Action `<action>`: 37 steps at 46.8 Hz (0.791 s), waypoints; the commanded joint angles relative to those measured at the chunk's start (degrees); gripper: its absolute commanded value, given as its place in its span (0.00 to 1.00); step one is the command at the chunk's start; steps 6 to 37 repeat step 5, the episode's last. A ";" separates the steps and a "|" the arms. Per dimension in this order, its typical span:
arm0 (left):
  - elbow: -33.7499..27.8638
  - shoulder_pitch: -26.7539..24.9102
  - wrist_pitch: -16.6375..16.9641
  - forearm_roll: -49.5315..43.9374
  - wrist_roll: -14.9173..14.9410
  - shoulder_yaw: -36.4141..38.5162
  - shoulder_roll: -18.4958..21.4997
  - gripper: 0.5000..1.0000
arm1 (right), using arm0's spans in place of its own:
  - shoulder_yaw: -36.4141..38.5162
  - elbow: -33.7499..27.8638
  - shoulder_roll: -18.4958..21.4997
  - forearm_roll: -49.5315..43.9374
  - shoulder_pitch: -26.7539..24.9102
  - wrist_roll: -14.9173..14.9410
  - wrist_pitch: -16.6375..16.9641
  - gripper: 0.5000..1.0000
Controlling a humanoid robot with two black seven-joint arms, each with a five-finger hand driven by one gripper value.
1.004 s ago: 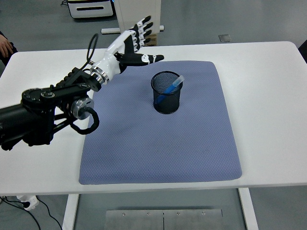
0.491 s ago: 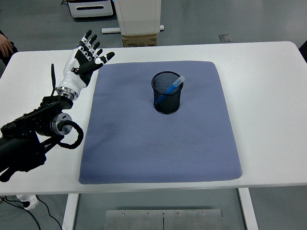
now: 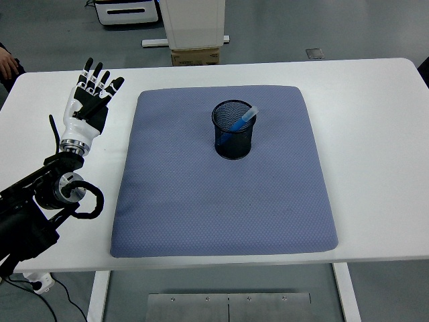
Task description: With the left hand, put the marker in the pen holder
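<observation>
A black mesh pen holder stands upright on the blue-grey mat, a little behind its middle. A blue marker with a pale cap leans inside the holder, its cap end resting on the right rim. My left hand is over the white table, left of the mat, with its fingers spread and pointing level toward the back of the table, holding nothing. It is well apart from the holder. My right arm is out of view.
The white table surrounds the mat. A person's hand shows at the far left edge beyond the table. A white cabinet and a cardboard box stand on the floor behind the table.
My left hand has drawn back from near the holder's back left to the table's left side, off the mat, staying open and empty. The marker stays in the holder.
</observation>
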 commanded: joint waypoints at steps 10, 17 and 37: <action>-0.09 0.45 0.09 0.05 0.00 -0.08 -0.02 1.00 | 0.41 -1.49 0.00 0.16 -0.02 0.24 -0.38 1.00; -0.09 0.45 0.09 0.05 0.00 -0.08 -0.02 1.00 | 0.41 -1.49 0.00 0.16 -0.02 0.24 -0.38 1.00; -0.09 0.45 0.09 0.05 0.00 -0.08 -0.02 1.00 | 0.41 -1.49 0.00 0.16 -0.02 0.24 -0.38 1.00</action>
